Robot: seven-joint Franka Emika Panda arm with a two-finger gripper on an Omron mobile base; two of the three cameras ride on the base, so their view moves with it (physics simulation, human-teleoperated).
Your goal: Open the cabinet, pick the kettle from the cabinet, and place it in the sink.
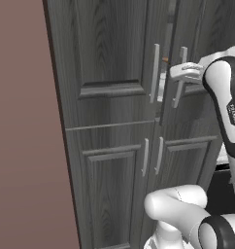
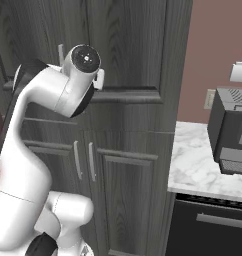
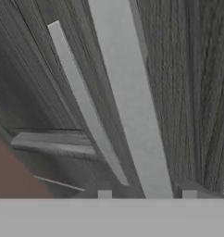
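**Gripper on right door handle, door just ajar**

Cabinet point(image 1: 109, 73) fills the front; rigid, heavy hinged doors, best pulled by the stiff, slick metal handle point(image 1: 179, 78). Gripper point(image 1: 186, 73) sits at that bar, fingers straddling it, seemingly pinching. Kettle likely inside, partly visible through the gap; probably light, take the arched handle. Arm lettering unreadable.

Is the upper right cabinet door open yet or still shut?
Slightly open. In the left base view the right door stands angled out from the left door, with a gap between them, and the gripper is at its handle.
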